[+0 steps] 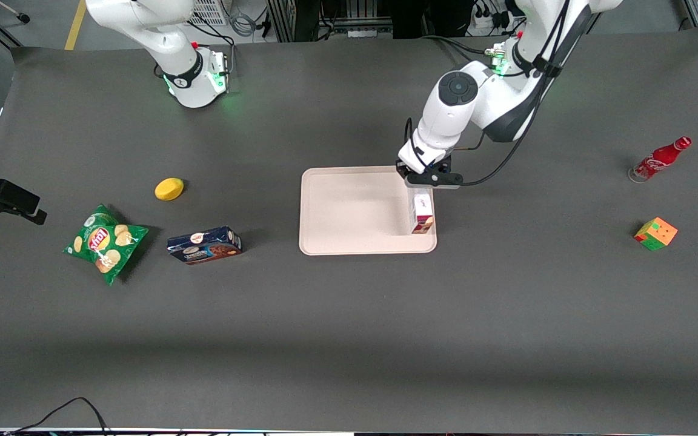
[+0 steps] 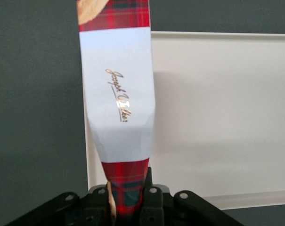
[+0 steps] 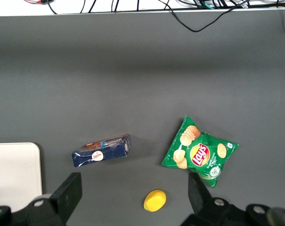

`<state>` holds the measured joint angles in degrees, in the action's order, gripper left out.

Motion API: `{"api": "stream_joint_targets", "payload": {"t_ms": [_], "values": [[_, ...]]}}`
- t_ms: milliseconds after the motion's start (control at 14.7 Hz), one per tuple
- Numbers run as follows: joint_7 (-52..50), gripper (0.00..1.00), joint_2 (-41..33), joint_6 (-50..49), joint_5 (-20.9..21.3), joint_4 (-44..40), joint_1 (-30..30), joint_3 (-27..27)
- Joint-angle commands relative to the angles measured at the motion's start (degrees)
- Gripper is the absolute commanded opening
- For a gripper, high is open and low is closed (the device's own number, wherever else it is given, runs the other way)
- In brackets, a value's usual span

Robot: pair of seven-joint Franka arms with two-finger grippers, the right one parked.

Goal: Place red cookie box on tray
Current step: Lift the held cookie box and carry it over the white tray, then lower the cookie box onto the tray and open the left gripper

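The red cookie box (image 1: pixel 422 212), a long plaid carton with a white label patch (image 2: pixel 118 89), is held by one end in my left gripper (image 1: pixel 426 184), which is shut on it. The carton runs from the jaws toward the front camera. It lies over the edge strip of the pale tray (image 1: pixel 349 209) that faces the working arm's end, and casts a shadow on the tray floor (image 2: pixel 217 117). Whether it touches the tray I cannot tell. In the left wrist view both fingers (image 2: pixel 149 181) press the red plaid end (image 2: pixel 128 183).
Toward the parked arm's end lie a dark blue cookie box (image 1: pixel 204 244), a green chips bag (image 1: pixel 105 242) and a yellow object (image 1: pixel 169 189). Toward the working arm's end stand a red bottle (image 1: pixel 661 158) and a colourful cube (image 1: pixel 655 234).
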<state>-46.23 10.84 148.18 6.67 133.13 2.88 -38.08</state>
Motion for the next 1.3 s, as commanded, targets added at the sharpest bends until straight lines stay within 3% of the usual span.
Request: {"api": "stream_joint_targets", "payload": {"t_ms": [0, 409, 750, 1023, 1091, 1159, 1227], "values": [[-2.02, 0.11, 3.82, 1.85, 3.35, -0.93, -0.33, 0.37], [-3.78, 0.11, 9.19, 1.85, 5.9, -4.01, -0.24, 1.51], [-10.45, 0.11, 13.4, 1.85, 17.83, -6.73, -0.33, 2.22], [-11.6, 0.14, 15.0, 1.85, 18.56, -8.23, -0.33, 2.31], [-11.6, 0.23, 15.08, 1.85, 18.56, -8.23, -0.41, 2.31], [-11.52, 0.44, 15.35, 1.85, 18.56, -8.32, -0.42, 2.31], [-11.52, 0.93, 15.35, 1.85, 18.64, -8.41, -0.59, 2.39]]}}
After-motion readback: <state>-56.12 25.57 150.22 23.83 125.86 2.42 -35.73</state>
